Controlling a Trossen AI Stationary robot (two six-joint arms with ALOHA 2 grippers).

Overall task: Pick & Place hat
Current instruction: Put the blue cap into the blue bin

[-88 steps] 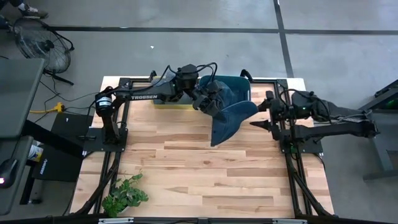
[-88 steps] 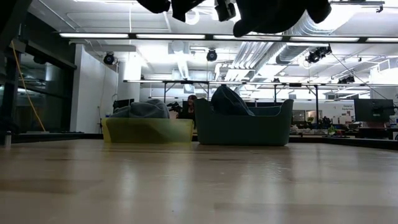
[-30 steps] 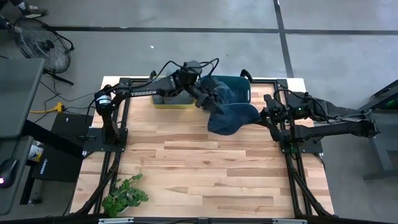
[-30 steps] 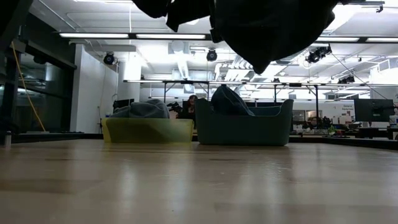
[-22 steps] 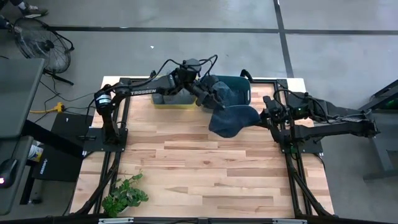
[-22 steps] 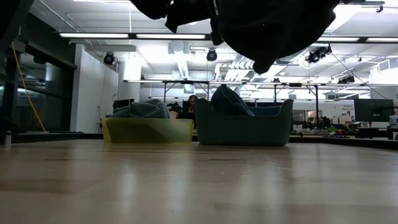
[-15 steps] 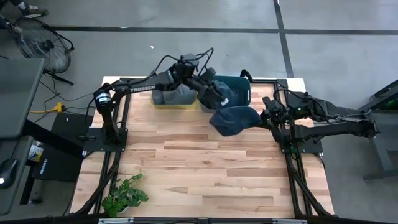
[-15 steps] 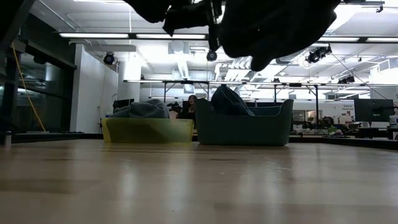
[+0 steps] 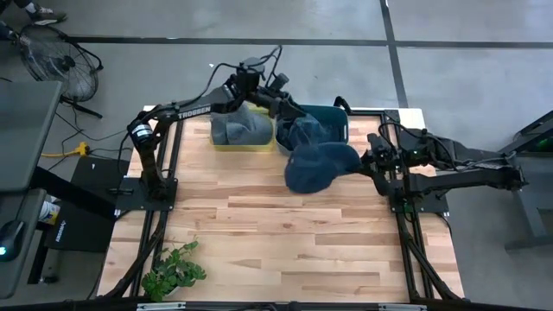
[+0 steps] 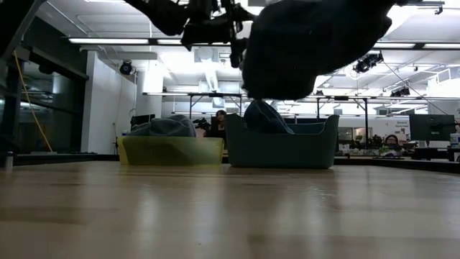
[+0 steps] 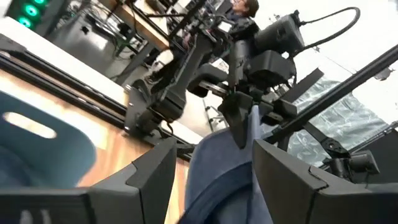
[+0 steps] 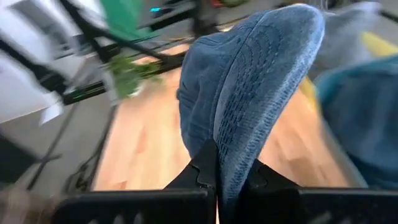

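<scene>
Pinched shut on a fold of the blue denim hat (image 12: 249, 93), my right gripper (image 12: 217, 174) holds it up in the air near the table's right edge; my right wrist view shows the stitched cloth rising straight out from between my two dark fingers (image 12: 202, 168). From above, the same hat (image 9: 318, 164) hangs as a rounded blue mass just beside my right gripper (image 9: 367, 162), over the light wooden table (image 9: 285, 250) and clear of its surface. Looking level across the tabletop, the hat (image 10: 309, 43) is only a dark bulk high above the boards, nothing under it.

My left gripper (image 9: 281, 102) stands off the hat with its fingers apart and nothing between them, raised over the far edge of the table. Its wrist view looks between its own fingers (image 11: 155, 180) at the hat (image 11: 224, 168) and at my right gripper (image 11: 245, 118) nipping the cloth's upper edge.

Along the far edge sit a yellow rectangular bin (image 9: 242, 142) with a grey cloth hat (image 9: 242, 128) in it and, touching it on the right, a dark teal bin (image 9: 333, 121) holding more blue cloth. A small green plant (image 9: 173, 272) lies at the near left corner.
</scene>
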